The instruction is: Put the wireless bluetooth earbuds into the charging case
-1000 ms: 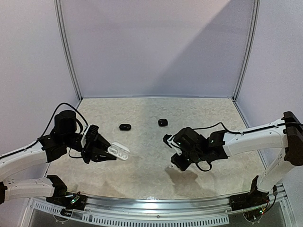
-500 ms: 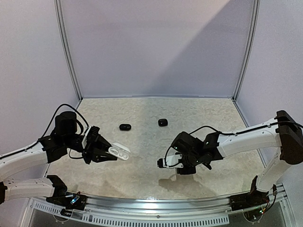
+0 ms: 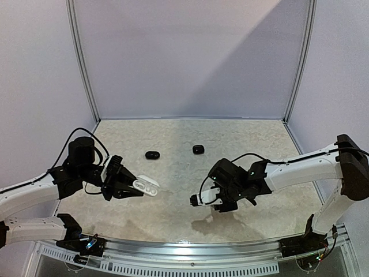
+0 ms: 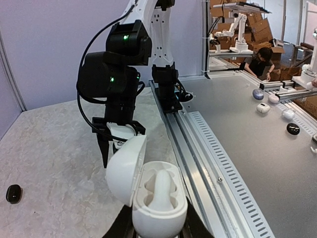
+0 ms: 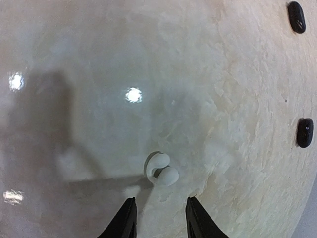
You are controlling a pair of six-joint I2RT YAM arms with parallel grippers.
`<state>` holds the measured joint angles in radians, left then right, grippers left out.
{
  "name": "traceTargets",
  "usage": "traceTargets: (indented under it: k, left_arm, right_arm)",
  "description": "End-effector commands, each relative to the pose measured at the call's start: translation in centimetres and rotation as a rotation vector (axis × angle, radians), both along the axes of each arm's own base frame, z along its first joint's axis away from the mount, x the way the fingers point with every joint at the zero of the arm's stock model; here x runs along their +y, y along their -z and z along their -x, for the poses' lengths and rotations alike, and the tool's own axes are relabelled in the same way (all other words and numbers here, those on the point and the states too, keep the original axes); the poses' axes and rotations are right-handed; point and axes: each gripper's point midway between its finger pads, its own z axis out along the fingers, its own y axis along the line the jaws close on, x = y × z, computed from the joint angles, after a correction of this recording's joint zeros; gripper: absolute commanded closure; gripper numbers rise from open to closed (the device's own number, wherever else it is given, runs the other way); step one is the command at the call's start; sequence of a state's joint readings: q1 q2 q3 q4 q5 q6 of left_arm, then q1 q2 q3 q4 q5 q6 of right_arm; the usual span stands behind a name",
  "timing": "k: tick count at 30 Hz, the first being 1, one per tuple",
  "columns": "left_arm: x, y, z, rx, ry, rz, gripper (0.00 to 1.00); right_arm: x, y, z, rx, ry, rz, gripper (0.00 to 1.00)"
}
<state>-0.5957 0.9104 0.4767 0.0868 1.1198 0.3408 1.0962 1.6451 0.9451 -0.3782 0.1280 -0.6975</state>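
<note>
My left gripper (image 3: 131, 188) is shut on the white charging case (image 3: 146, 186), held above the table with its lid swung open. In the left wrist view the charging case (image 4: 154, 198) shows two empty wells, and my left gripper (image 4: 153, 230) clamps its base. A white earbud (image 5: 161, 169) lies on the table just ahead of my right gripper (image 5: 158, 214), which is open with nothing between its fingers. From above, the right gripper (image 3: 199, 200) points down near the table's middle front. Two closed black charging cases lie farther back.
The black charging cases also appear at the right edge of the right wrist view, one case (image 5: 296, 17) high and one case (image 5: 304, 132) lower. A metal rail (image 4: 208, 148) runs along the table's near edge. White walls enclose the other three sides.
My right gripper has turned, ending low over the table above the white earbud. The left arm and the case have not moved.
</note>
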Motion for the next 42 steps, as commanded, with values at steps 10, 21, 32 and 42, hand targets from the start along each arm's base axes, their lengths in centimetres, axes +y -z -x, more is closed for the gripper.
traceTargets:
  k: [10, 21, 32, 42]
  left_arm:
    - [0.0, 0.5, -0.1, -0.008, -0.015, -0.005, 1.00]
    - [0.0, 0.4, -0.2, -0.011, -0.016, 0.001, 1.00]
    - [0.0, 0.4, -0.1, -0.008, -0.022, -0.004, 1.00]
    - [0.1, 0.3, -0.2, -0.009, -0.029, -0.003, 1.00]
  right_arm:
    - [1.9, -3.9, -4.2, 0.242, 0.916, -0.512, 0.44]
    - [1.7, 0.7, -5.0, 0.380, 1.544, -0.491, 0.55]
    - [0.6, 3.1, -3.6, 0.347, 1.587, -0.335, 0.64]
    - [2.9, 5.1, -1.3, 0.442, 1.487, -0.262, 0.76]
